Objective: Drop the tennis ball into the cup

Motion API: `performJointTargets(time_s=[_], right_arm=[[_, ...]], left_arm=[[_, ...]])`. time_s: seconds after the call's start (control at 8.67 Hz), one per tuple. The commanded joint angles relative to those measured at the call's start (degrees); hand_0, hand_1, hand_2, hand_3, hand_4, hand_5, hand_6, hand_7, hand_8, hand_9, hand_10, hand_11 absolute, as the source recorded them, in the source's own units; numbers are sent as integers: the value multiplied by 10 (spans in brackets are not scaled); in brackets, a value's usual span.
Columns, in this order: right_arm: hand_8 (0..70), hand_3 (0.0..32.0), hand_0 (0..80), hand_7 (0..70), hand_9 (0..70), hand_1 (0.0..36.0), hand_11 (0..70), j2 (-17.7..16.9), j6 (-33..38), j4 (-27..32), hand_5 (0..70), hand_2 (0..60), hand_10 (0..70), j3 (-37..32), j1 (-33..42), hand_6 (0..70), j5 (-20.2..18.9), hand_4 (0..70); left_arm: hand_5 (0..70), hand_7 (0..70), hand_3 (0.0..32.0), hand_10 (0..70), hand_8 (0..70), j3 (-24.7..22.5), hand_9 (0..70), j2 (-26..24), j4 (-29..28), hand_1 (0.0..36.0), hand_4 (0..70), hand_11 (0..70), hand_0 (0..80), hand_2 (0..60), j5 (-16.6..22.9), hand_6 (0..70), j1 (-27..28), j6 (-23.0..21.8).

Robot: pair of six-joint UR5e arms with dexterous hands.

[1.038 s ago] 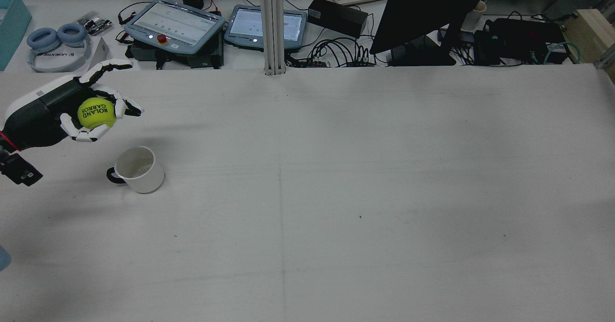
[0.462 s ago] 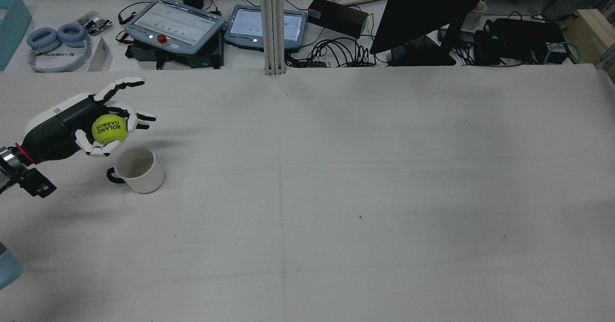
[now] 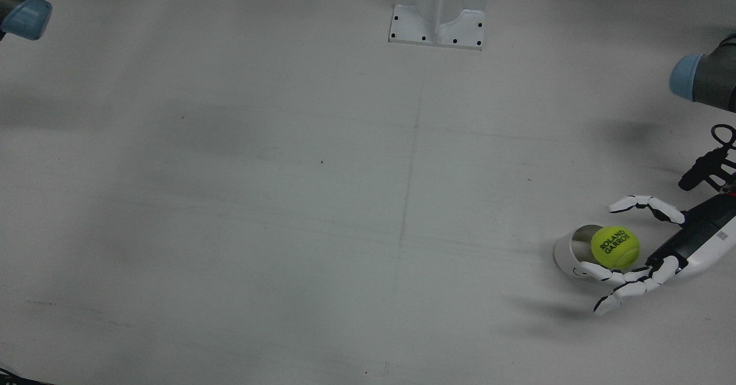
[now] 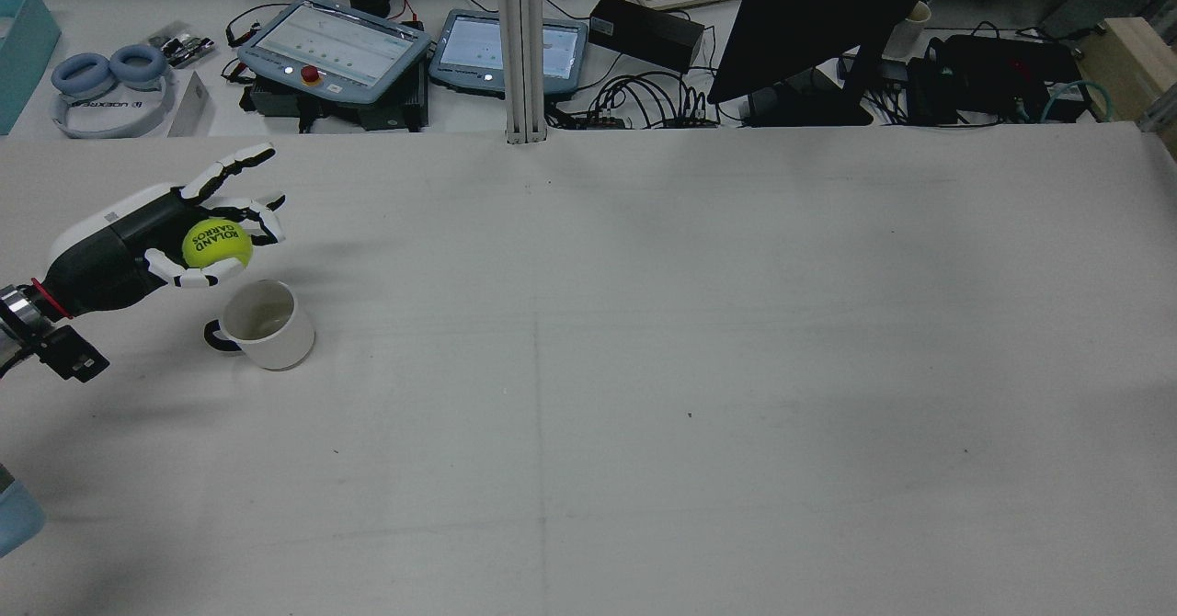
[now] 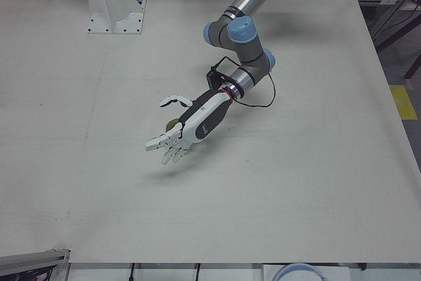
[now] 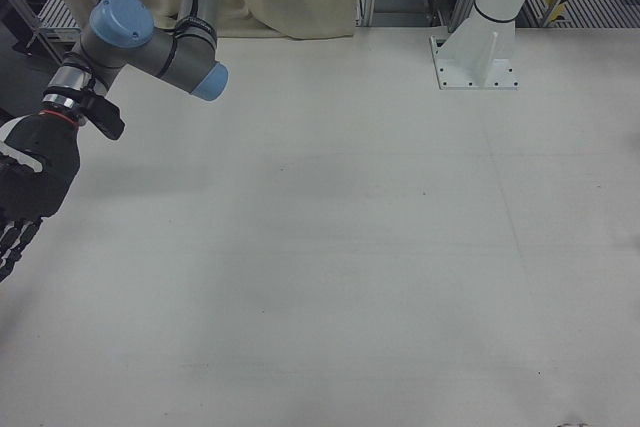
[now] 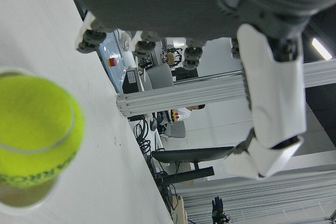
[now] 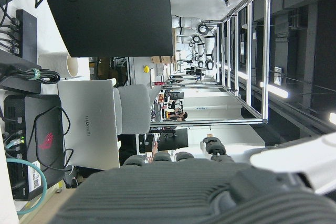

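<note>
The yellow-green tennis ball (image 4: pixel 216 244) sits in front of the palm of my left hand (image 4: pixel 138 239), at the table's left side in the rear view. The hand's fingers are partly open, still curved around the ball. In the left hand view no finger touches the ball (image 7: pixel 34 129). The white cup (image 4: pixel 271 331) with a dark handle stands upright just below and beside the hand. From above, the ball (image 3: pixel 615 247) overlaps the edge of the cup (image 3: pixel 569 253) nearest the hand (image 3: pixel 684 235). My right hand (image 6: pixel 30 182) hangs empty at the other side, fingers extended.
The post's white base plate (image 3: pixel 437 6) stands at the table's robot-side edge. Beyond the far edge are two tablets (image 4: pixel 336 46), headphones (image 4: pixel 106 78), cables and a black monitor (image 4: pixel 818 18). The left arm's elbow (image 5: pixel 240 31) hangs over the table.
The left hand came down and towards the cup with the ball, then its fingers began to open around the ball. The cup has not moved.
</note>
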Motion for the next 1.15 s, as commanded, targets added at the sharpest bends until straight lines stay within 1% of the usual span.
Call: performJointTargets(time_s=[0.0,0.12,0.23,0.35,0.46,0.58,0.69,0.81,0.92,1.04], right_arm=[[0,0,0,0,0,0,0,0,-1,0,0,0,0,1,0,0,0,0],[0,0,0,0,0,0,0,0,-1,0,0,0,0,2,0,0,0,0],[0,0,0,0,0,0,0,0,-1,0,0,0,0,2,0,0,-1,0],[0,0,0,0,0,0,0,0,-2,0,0,0,0,2,0,0,-1,0],[0,0,0,0,0,0,0,0,-2,0,0,0,0,3,0,0,-1,0],[0,0,0,0,0,0,0,0,-3,0,0,0,0,4,0,0,-1,0],[0,0,0,0,0,0,0,0,-3,0,0,0,0,4,0,0,0,0],[0,0,0,0,0,0,0,0,-2,0,0,0,0,4,0,0,-1,0],[0,0,0,0,0,0,0,0,-2,0,0,0,0,4,0,0,0,0],[0,0,0,0,0,0,0,0,-2,0,0,0,0,4,0,0,0,0]], left_arm=[[126,90,320,43,90,-8,6,5,1,269,0,87,526,347,2,196,-3,-17],[147,66,320,44,101,-5,2,6,17,266,0,88,529,367,2,269,-30,-67],[118,99,320,44,72,10,7,10,26,282,0,89,533,349,7,118,-114,-85],[111,121,320,55,70,33,10,10,26,289,0,105,539,353,28,122,-201,-85],[162,99,284,68,114,65,9,5,25,280,0,124,548,407,53,368,-258,-87],[169,107,258,76,116,78,10,3,25,286,0,135,555,424,54,412,-284,-87],[164,125,246,81,108,90,15,3,25,300,0,145,571,420,54,377,-306,-88],[177,123,242,84,115,94,16,3,25,311,0,150,589,412,54,419,-312,-88],[155,138,256,84,91,94,17,3,25,314,0,150,594,361,54,301,-312,-89],[150,119,280,83,83,93,9,4,23,292,0,148,580,306,54,293,-312,-90]])
